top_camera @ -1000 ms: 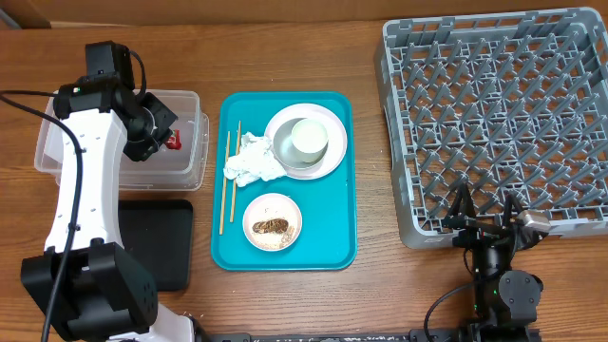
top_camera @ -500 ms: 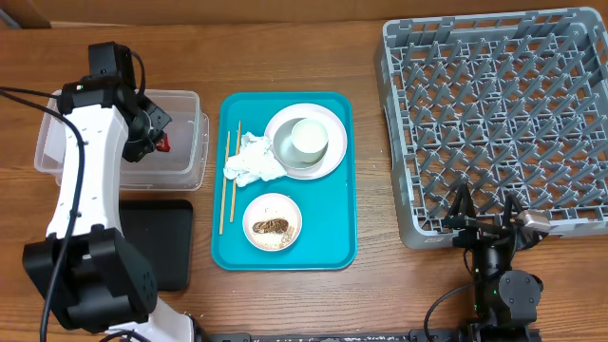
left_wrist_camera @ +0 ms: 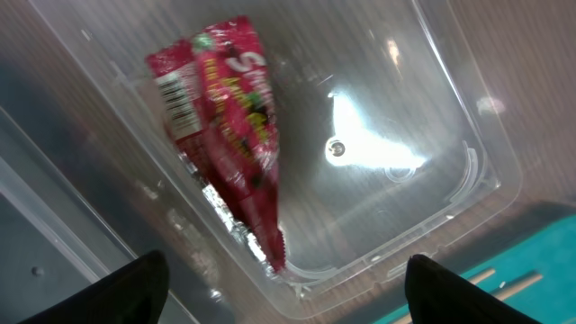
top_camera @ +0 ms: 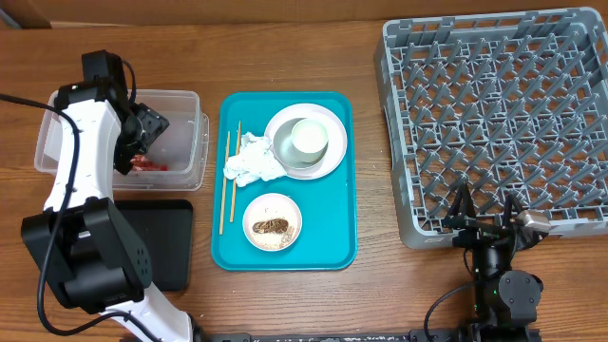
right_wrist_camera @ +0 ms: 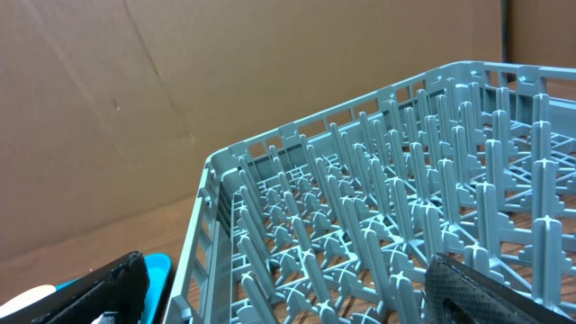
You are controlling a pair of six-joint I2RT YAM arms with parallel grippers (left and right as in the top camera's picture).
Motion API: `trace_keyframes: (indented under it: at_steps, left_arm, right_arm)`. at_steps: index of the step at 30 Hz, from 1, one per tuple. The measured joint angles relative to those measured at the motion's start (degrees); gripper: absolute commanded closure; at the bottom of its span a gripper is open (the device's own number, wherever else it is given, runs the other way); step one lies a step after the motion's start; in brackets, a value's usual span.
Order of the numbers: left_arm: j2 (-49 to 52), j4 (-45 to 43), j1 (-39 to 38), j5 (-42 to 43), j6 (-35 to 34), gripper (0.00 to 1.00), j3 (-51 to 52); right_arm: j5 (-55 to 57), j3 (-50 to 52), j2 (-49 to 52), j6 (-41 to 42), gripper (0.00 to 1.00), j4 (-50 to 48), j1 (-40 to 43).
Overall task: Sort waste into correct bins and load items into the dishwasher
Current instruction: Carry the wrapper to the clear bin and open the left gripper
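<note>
The shiny red wrapper (left_wrist_camera: pixel 229 135) lies loose on the floor of the clear tub (top_camera: pixel 188 106), seen too as a red wrapper (top_camera: pixel 147 164) from overhead. My left gripper (top_camera: pixel 142 131) hovers over it, open and empty; in the left wrist view the gripper (left_wrist_camera: pixel 288 301) shows both dark fingertips (left_wrist_camera: pixel 135 288) spread wide. A crumpled napkin (top_camera: pixel 252 160), chopsticks (top_camera: pixel 228 180), a plate (top_camera: pixel 328 161) carrying a cup (top_camera: pixel 309 138), and a bowl (top_camera: pixel 273 221) with a brown scrap sit on the teal tray (top_camera: pixel 332 237). My right gripper (top_camera: pixel 486 220) stands open at the front edge of the dish rack (top_camera: pixel 494 114).
A flat black tray (top_camera: pixel 161 237) lies in front of the tub, partly under my left arm. The grey rack (right_wrist_camera: pixel 378 225) fills the right wrist view, with its pegs upright. Bare wooden tabletop separates the teal tray from the rack.
My left gripper has opened and let the red wrapper go; it now lies in the clear tub. The left wrist shifted slightly left. The right arm has not moved.
</note>
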State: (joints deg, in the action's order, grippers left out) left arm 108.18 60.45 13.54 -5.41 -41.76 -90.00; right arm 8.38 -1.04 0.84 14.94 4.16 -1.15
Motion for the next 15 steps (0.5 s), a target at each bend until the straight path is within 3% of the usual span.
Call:
trace_keyframes:
  at_steps: [9,15]
  left_arm:
    - [-0.79,2.82,0.00,4.37,1.55,0.00,-0.20]
    - [-7.69,5.77,-0.02,5.86,1.95,0.00,-1.11]
  right_arm:
    - [0.00,0.00,0.00,-0.02,0.00,-0.02,0.00]
    - [0.00,0.00,0.00,-0.02,0.00,0.02,-0.02]
